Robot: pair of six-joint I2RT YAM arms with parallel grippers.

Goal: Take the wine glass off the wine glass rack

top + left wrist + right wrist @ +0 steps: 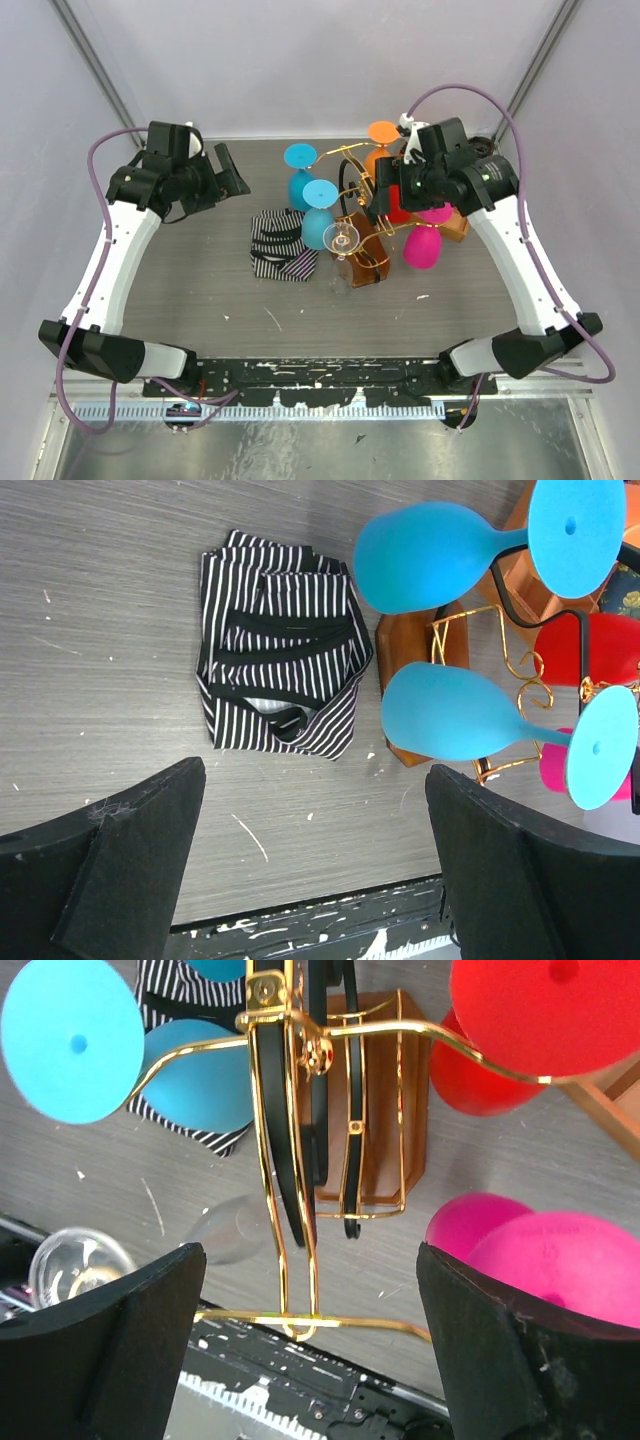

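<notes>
The wine glass rack (362, 205) is thin gold wire on a brown wooden base (358, 255), mid-table. Hanging upside down on it are two blue glasses (318, 218), a clear glass (343, 238), an orange one (383, 138), a red one (400, 210) and a pink one (424, 247). My right gripper (383, 196) is open above the rack; in its wrist view (310, 1360) the gold wire (290, 1190) runs between the fingers, the clear glass (80, 1260) at left, the pink glass (560, 1260) at right. My left gripper (228, 172) is open and empty, left of the blue glasses (455, 715).
A folded black-and-white striped cloth (282, 248) lies left of the rack, also in the left wrist view (280, 650). An orange-brown compartment tray (456, 226) stands behind the rack at right. The table's black front edge (320, 375) runs between the arm bases.
</notes>
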